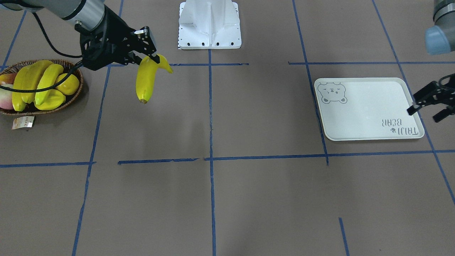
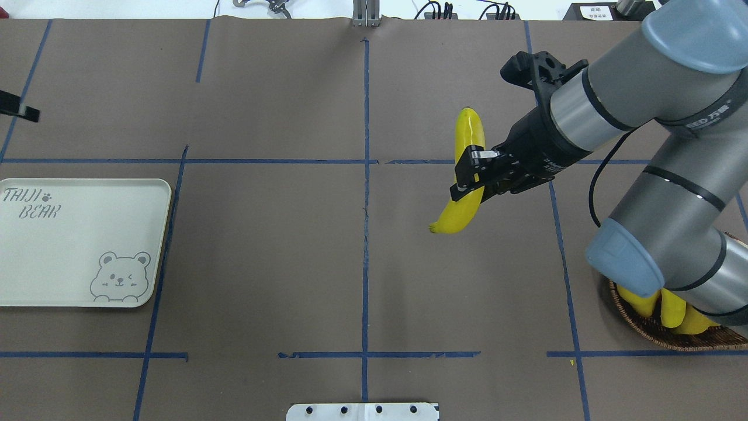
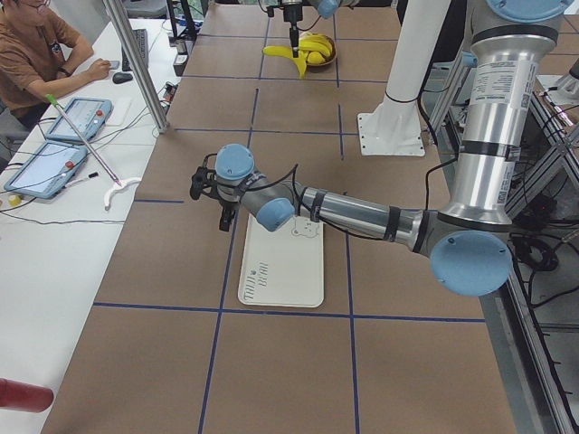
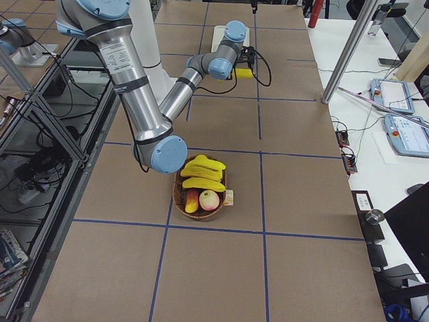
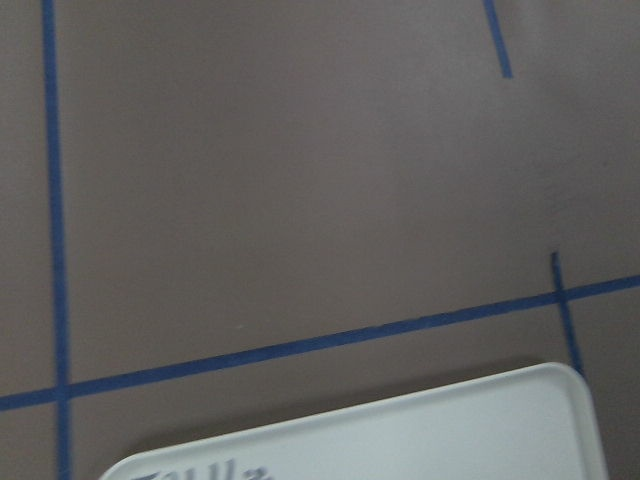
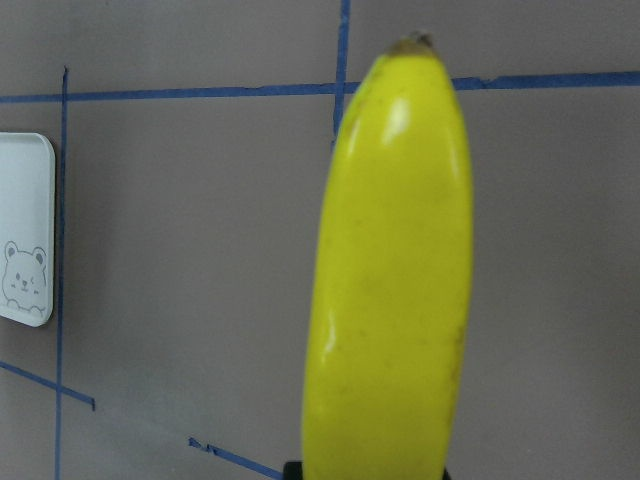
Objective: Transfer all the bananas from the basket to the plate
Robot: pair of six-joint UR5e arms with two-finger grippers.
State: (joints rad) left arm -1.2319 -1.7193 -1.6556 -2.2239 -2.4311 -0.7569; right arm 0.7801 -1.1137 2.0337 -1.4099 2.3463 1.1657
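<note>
My right gripper (image 1: 151, 57) is shut on one yellow banana (image 1: 145, 81) and holds it in the air above the table, between the basket and the table's middle. The banana also shows in the overhead view (image 2: 469, 131) and fills the right wrist view (image 6: 395, 270). Three more bananas (image 1: 35, 80) lie in the brown wicker basket (image 1: 73, 99). The pale bear plate (image 1: 369, 113) lies bare at the other end. My left gripper (image 1: 426, 113) is open and empty, just beyond the plate's outer edge.
The basket also holds a round yellow fruit (image 1: 69, 83) and a pink fruit (image 1: 5, 99); its paper tag (image 1: 23, 122) lies beside it. The white robot base (image 1: 209, 25) stands at the table's back middle. An operator (image 3: 36, 54) sits at a side desk.
</note>
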